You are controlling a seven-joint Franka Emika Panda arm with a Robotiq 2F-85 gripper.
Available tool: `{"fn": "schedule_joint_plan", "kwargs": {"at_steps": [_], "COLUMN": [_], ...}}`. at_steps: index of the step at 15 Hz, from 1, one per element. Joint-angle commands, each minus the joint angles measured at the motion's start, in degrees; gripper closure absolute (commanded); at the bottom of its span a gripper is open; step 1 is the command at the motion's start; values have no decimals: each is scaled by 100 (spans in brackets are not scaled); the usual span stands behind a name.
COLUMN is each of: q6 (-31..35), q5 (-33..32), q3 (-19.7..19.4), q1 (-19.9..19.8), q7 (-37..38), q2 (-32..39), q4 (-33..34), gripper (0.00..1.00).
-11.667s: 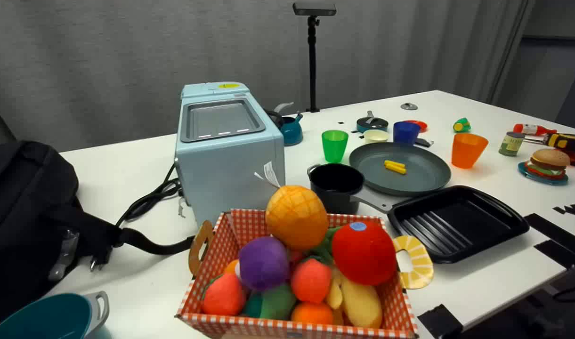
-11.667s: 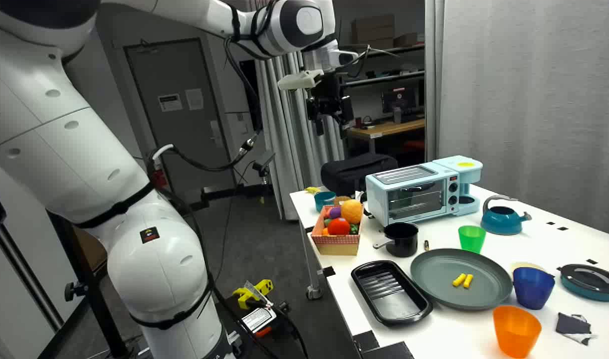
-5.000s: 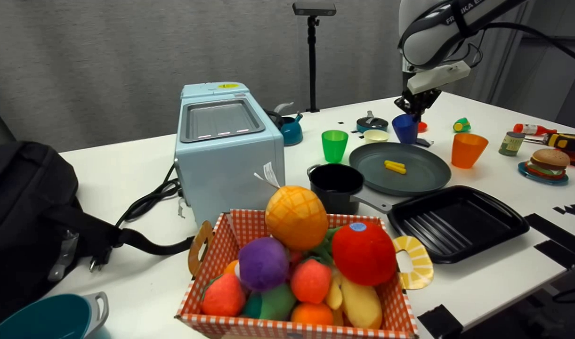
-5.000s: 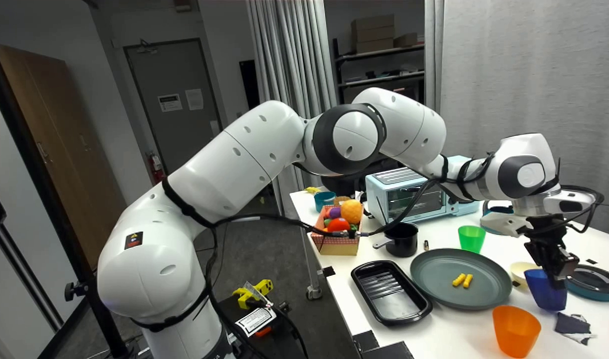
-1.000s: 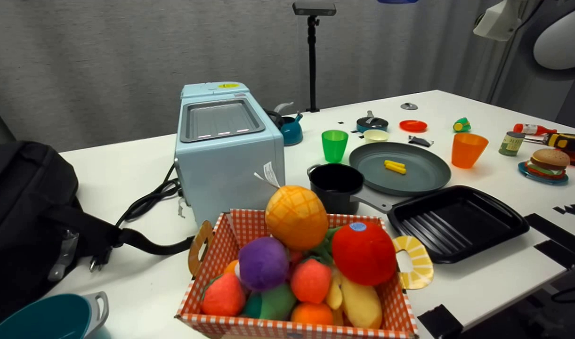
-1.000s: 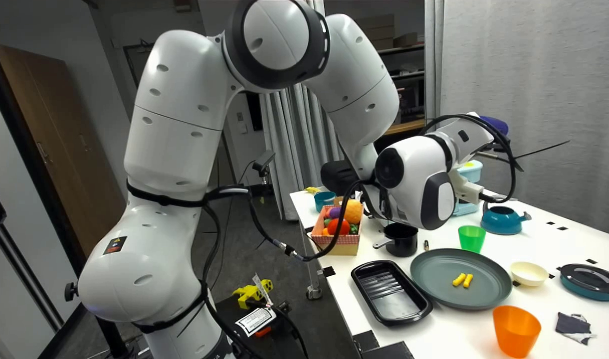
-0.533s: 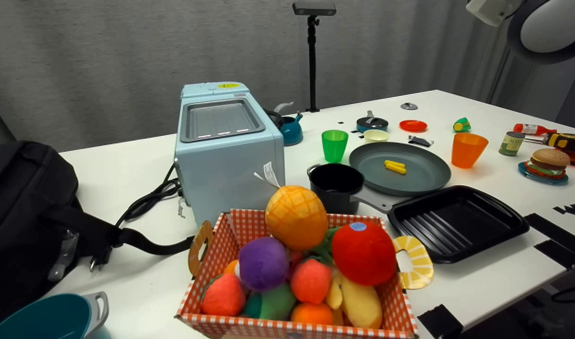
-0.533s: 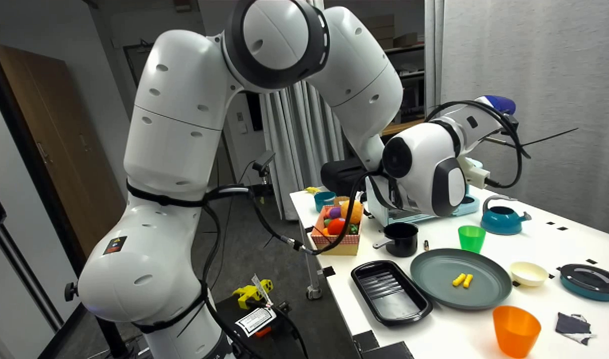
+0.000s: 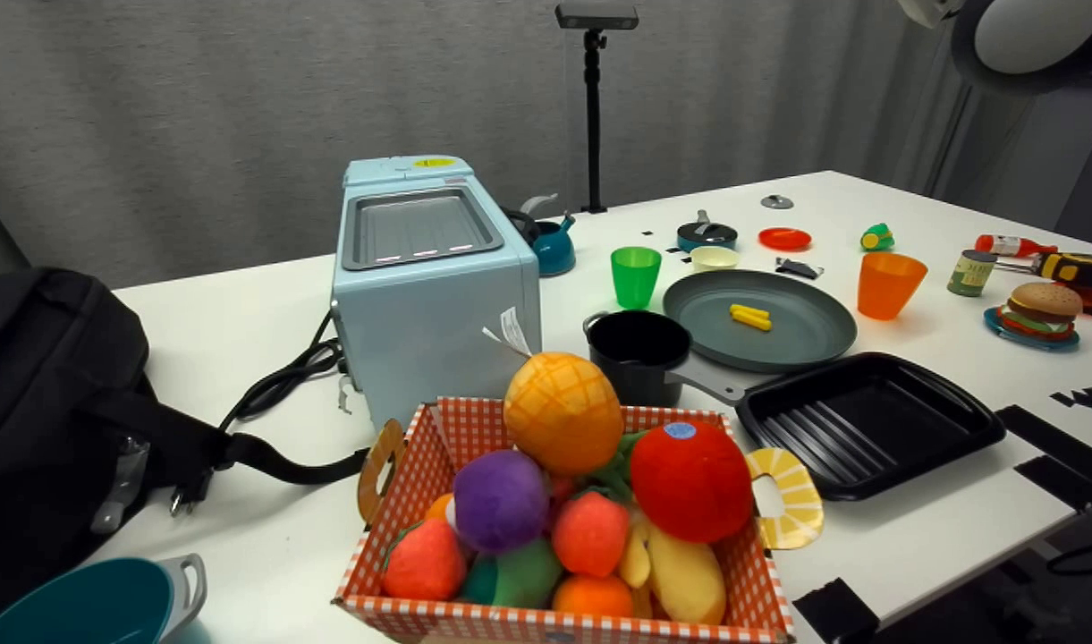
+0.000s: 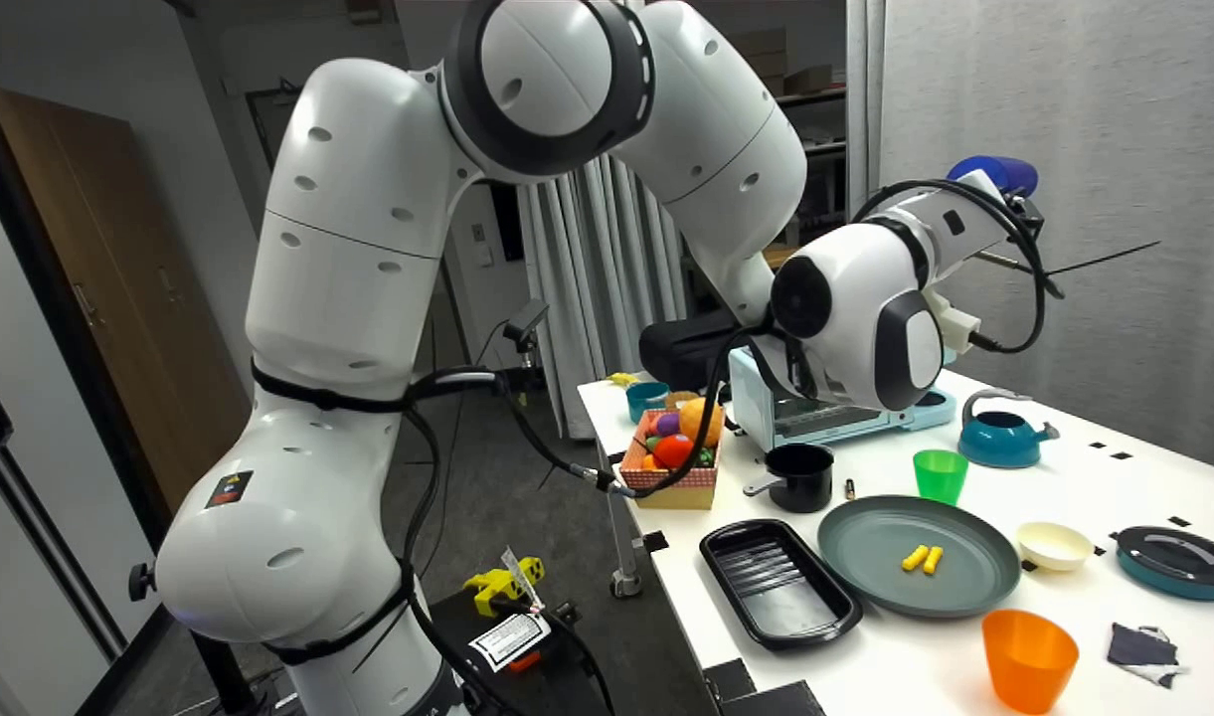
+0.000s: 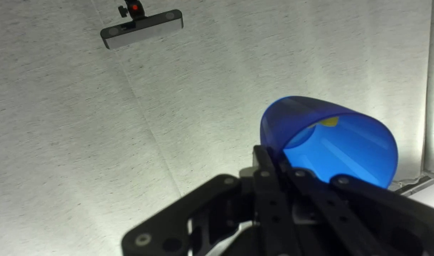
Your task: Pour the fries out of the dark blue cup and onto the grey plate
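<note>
The dark blue cup [image 11: 295, 121] is gripped by its wall in the wrist view, one finger inside and one outside, so my gripper [image 11: 272, 155] is shut on it. Inside the cup a bit of yellow fries [image 11: 329, 122] shows against the far wall. In an exterior view the cup [image 10: 1002, 175] is raised high above the table and tipped onto its side; its mouth is hidden there. The grey plate [image 10: 890, 582] lies flat below, with two yellow fries [image 10: 922, 559] on it. Cup and gripper are out of the picture in an exterior view where the plate [image 9: 805, 335] also shows.
Around the plate stand a green cup [image 10: 940, 475], an orange cup [image 10: 1029, 660], a cream bowl [image 10: 1054, 547], a black pot [image 10: 801, 477] and a black grill tray [image 10: 780, 585]. The light blue oven [image 9: 438, 295] and a basket of plush produce [image 9: 456, 617] stand nearby.
Five seconds ago my gripper was at the cup on the table; now the cup is lifted. Over the last second it has risen further and turned, moving right in an exterior view. The plate's fries stay put.
</note>
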Motion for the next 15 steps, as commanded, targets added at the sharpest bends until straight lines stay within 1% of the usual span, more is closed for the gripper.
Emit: {"fn": "schedule_joint_plan", "kwargs": {"at_steps": [1,3,4,5,6,7,10,12,15], "q6": [138,135,135,134,133,134,138,140,141], "q5": [-200,-521,-778,-1078,-1387,-1691,-2236,-2420,-2523], "q3": [64,68,364,469,779,1018,1841,2283,2877], "q1": [-139,-170,-441,-556,-823,-1045,-1755,-2162,-2701], "q7": [445,610,551,579,536,540,313,174,-80], "q2": [-131,-119,-76,-50,23,54,250,368,642], "q4": [77,307,481,603,846,940,1211,1217,1205], "gripper": [99,99,99,99,99,99,99,99,99]}}
